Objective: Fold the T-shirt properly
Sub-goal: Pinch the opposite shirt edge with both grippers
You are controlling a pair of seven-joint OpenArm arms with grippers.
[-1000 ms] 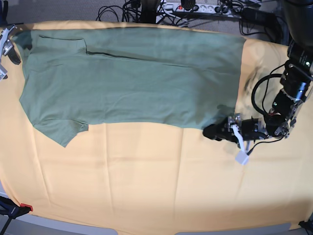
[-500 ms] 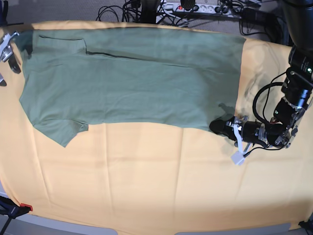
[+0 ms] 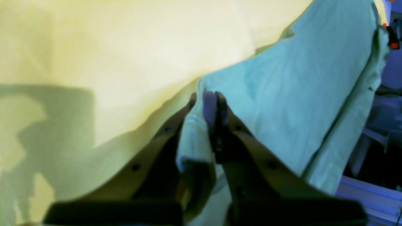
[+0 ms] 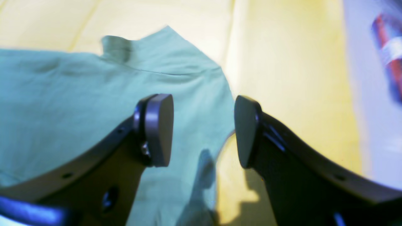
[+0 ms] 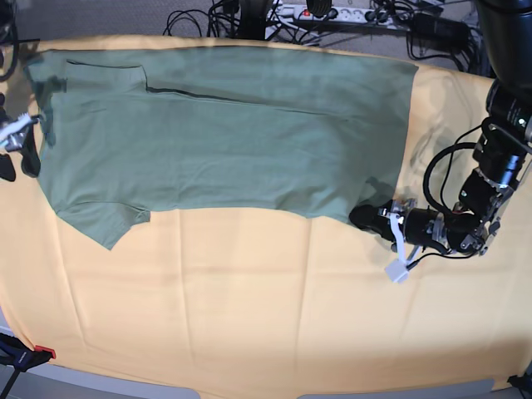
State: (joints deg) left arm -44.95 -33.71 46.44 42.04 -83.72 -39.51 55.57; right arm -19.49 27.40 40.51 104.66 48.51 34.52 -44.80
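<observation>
**Left pincer has the shirt's hem corner, right one hanging open at the sleeve end**

So the plain sage-green short-sleeved cotton T-shirt (image 5: 216, 133) is lying spread out flat on the big yellow-orange cloth (image 5: 249, 307) that covers the counter. It takes up the far half of the cloth, sleeves toward the left side of the base view and the bottom hem toward the right. One sleeve (image 5: 104, 224) sticks out at the near-left as a pointy flap, and there's a long crease line running across the upper part of the body.

The left pincer (image 5: 363, 218) is a little way above the cloth at the near-right corner of the shirt. In the left wrist view its jaws are pressed together with a bunched-up fold of green fabric (image 3: 196, 131) caught between them, so it's clamped on the T-shirt's hem corner. The corner looks slightly lifted and puckered right there. A small white tag-like piece (image 5: 397, 272) dangles off the arm just behind it.

The right pincer (image 5: 15, 141) sits at the far-left edge of the base view, right beside the shirt's sleeve end. From its wrist camera the two dark pads (image 4: 158, 128) are clearly apart, hovering above the shirt's edge where green meets yellow, nothing between them.

Cables and a power strip (image 5: 332, 12) lie beyond the far edge of the counter.
</observation>
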